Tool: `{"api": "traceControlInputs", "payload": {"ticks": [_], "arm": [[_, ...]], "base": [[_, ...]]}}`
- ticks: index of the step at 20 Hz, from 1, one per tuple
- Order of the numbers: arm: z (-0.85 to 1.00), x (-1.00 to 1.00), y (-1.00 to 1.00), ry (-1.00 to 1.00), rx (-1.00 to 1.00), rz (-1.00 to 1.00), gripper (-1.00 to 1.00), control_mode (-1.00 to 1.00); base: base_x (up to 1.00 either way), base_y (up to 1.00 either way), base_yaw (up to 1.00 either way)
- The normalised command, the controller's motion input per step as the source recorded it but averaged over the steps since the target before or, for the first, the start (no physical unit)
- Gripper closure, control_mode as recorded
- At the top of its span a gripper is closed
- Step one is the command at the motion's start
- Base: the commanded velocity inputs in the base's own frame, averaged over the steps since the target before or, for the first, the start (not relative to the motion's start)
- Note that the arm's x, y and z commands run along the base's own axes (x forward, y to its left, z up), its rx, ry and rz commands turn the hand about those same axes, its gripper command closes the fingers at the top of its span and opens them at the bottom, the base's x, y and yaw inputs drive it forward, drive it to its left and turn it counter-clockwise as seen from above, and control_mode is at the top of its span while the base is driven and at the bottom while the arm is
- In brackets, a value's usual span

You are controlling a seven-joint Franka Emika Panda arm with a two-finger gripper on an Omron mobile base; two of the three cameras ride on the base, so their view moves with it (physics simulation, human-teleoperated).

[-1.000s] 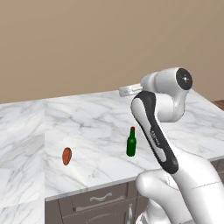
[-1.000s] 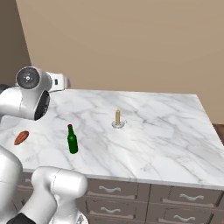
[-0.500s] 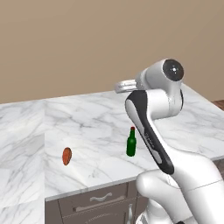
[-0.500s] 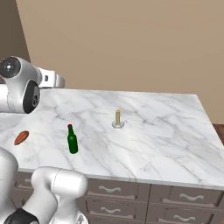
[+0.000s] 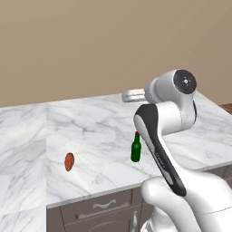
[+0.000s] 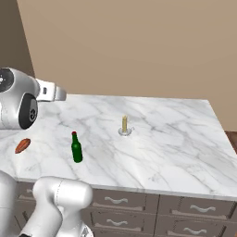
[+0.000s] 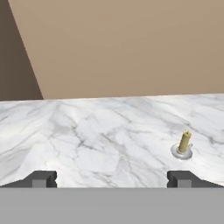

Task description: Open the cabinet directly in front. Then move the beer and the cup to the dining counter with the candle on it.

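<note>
Beer [image 6: 76, 148] stands upright near the front edge of the dining counter [image 6: 176, 152], left of the candle [image 6: 124, 124], while the empty fingers [image 7: 111, 178], wide apart, hover above, facing the far wall.

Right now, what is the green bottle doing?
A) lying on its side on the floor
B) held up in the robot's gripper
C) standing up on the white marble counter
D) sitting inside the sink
C: the beer stands upright on the dining counter, left of the candle, with nothing gripping it.
</note>
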Motion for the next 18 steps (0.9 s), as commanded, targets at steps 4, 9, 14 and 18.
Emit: {"api": "traceControlInputs", "payload": {"ticks": [4,9,14,18], "arm": [[0.00,0.00,0.00,0.00,0.00,0.00,-1.00,1.00],[0.00,0.00,0.00,0.00,0.00,0.00,-1.00,1.00],[0.00,0.00,0.00,0.00,0.00,0.00,-1.00,1.00],[0.00,0.00,0.00,0.00,0.00,0.00,-1.00,1.00]], "base": [[-0.40,-0.27,-0.16],[-0.31,-0.53,-0.32],[-0.19,-0.63,-0.34],[-0.02,-0.63,-0.48]]}}
